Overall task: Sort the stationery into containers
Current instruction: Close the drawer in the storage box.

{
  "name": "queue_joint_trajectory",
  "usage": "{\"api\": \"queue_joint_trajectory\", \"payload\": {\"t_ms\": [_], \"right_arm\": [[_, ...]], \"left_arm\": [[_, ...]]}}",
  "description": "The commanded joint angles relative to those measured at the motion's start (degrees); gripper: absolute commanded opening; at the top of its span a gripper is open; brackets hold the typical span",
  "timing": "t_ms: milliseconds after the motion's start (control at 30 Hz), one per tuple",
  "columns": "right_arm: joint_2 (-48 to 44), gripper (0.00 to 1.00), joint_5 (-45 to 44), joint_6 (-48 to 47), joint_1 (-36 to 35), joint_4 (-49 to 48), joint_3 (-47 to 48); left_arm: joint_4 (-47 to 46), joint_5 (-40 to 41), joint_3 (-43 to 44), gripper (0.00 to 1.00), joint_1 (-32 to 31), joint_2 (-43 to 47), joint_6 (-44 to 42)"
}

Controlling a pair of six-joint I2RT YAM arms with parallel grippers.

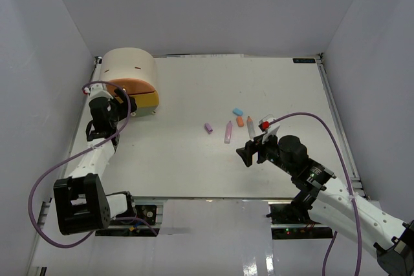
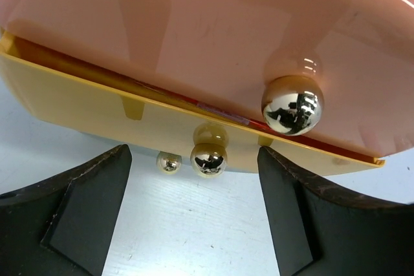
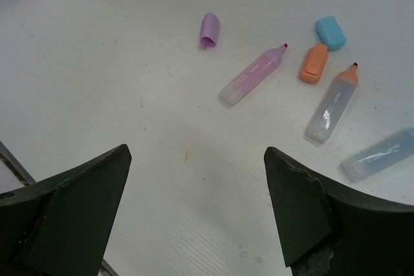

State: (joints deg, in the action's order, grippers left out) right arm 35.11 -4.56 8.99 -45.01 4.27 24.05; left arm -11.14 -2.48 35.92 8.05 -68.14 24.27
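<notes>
**Since the stationery lies loose on the table, get a drawer open first**

Left gripper (image 2: pixel 194 154): jaws spread wide, empty, low and aimed at the cabinet (image 1: pixel 132 69) at upper left of the top view. The yellow drawer's knob (image 2: pixel 208 158) sits between the fingers. My call: centre on it, close square, pull straight out.

Right gripper (image 3: pixel 197 152): also wide, nothing held, arm reaching in from lower right, tilted down. Purple marker (image 3: pixel 252 75) and the rest lie at upper right of its view.

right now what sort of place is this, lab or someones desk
Probably a robot lab test cell: plain white walls box in a white table, with left arm and right arm bolted at its near edge.
</notes>
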Motion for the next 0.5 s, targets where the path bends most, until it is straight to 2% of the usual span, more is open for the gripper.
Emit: {"api": "queue_joint_trajectory", "payload": {"t_ms": [0,467], "right_arm": [[-1.1,0.90,-0.8,-0.2,0.0,-2.5,-0.4],[-1.8,0.90,-0.5,0.1,0.0,-2.3,-0.5]], "left_arm": [[-4.8,-0.3,1.3,0.90,-0.2,-0.2,0.3],[-10.6,-1.1,-1.2,0.96,-0.2,0.4,0.6]]}}
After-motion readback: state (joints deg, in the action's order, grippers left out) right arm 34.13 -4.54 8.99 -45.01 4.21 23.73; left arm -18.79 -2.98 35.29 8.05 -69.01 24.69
